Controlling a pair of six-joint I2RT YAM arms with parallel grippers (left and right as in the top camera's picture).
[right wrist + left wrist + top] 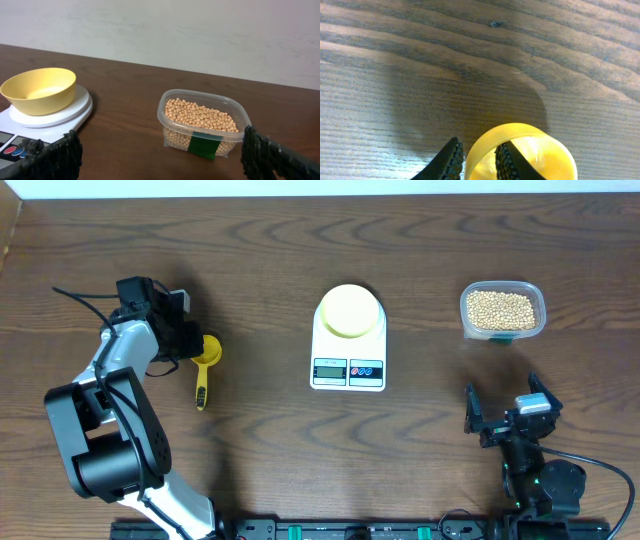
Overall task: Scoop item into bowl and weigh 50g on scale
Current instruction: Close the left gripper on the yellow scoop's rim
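The pale yellow bowl (350,310) (39,90) stands empty on the white scale (348,372) (15,137) at the table's centre. The tan beans (500,308) (200,115) fill a clear plastic container (541,310) (161,112) at the right. A yellow scoop (203,380) (540,155) lies on the left, cup end away from the front edge. My left gripper (193,345) (478,145) straddles the cup's rim, one finger outside and one inside, with a narrow gap still showing. My right gripper (508,415) (160,150) hangs wide open and empty, in front of the container.
Bare wooden tabletop (260,260) lies between the scoop, the scale and the container. The scoop's handle (201,392) points toward the front edge. A pale wall (200,30) rises behind the table.
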